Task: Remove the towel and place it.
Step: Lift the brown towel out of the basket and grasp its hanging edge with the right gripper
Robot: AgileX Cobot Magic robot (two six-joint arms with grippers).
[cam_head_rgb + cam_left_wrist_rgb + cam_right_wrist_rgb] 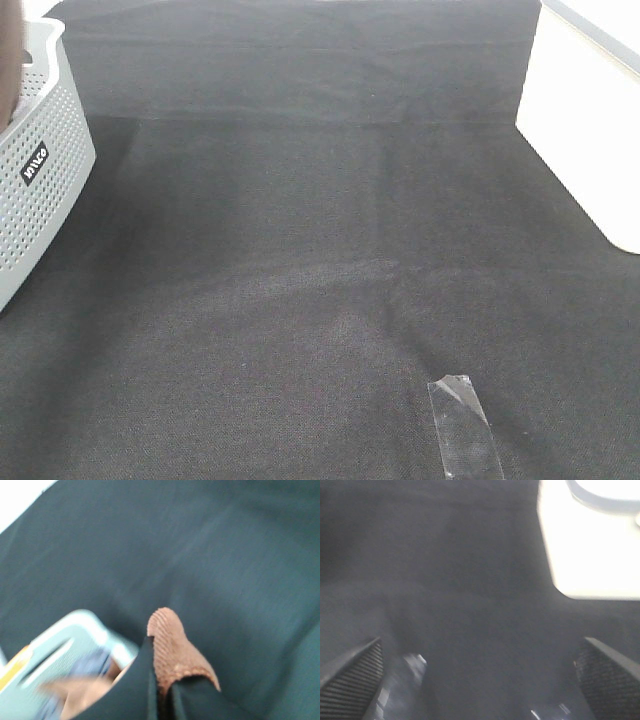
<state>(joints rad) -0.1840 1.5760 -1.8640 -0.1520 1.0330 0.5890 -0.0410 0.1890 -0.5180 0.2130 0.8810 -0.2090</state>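
**The towel (172, 647) could slip**

My left gripper (161, 692) pinches a fold of the brown towel, near the basket (70, 640). My right gripper (480, 680) hangs wide open (nothing in it). My pinch is small, so the towel could drop back.

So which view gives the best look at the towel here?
The left wrist view: the brown towel shows as a small peak at the bottom centre, pinched in the left pincer, ribbed weave visible. The exterior high view catches only a brown sliver at the grey basket; the right wrist view shows none.
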